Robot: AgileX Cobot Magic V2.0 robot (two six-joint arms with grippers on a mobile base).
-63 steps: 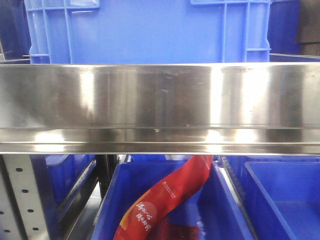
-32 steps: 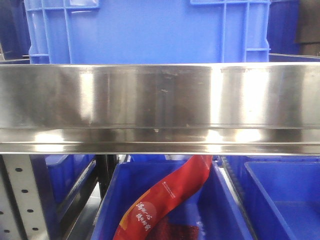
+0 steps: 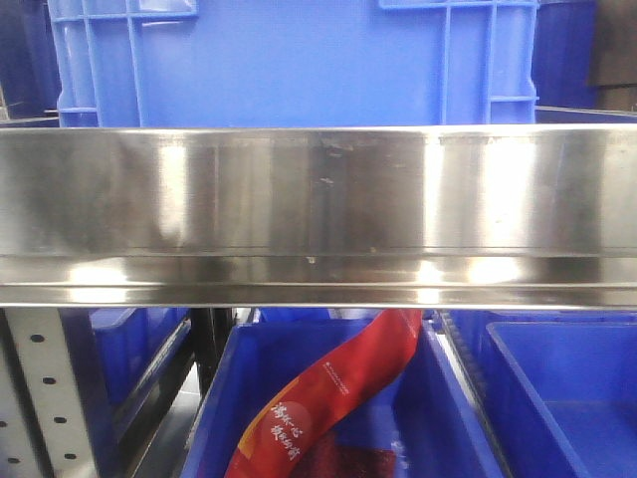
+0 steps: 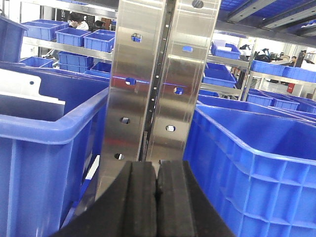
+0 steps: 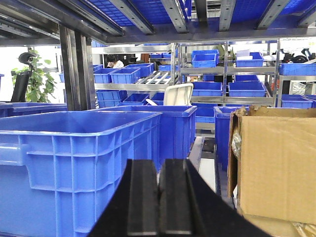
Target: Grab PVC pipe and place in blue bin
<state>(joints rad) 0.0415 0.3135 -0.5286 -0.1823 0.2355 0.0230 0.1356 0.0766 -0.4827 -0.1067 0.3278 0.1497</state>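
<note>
Left gripper (image 4: 157, 197): jaws pressed together, empty, facing a steel shelf upright (image 4: 158, 74) at 12 o'clock. Right gripper (image 5: 159, 202): jaws likewise pressed together, empty. PVC pipe (image 4: 24, 89): white piece with a small hole, lying in the blue bin (image 4: 44, 148) at 9 o'clock of the left gripper; the bin wall and frame edge cut most of it off. Cardboard box (image 5: 276, 163) at 3 o'clock of the right gripper, partly out of frame. In the front view, a steel beam (image 3: 318, 214) blocks the middle; below it a red packet (image 3: 328, 398) is partly hidden.
</note>
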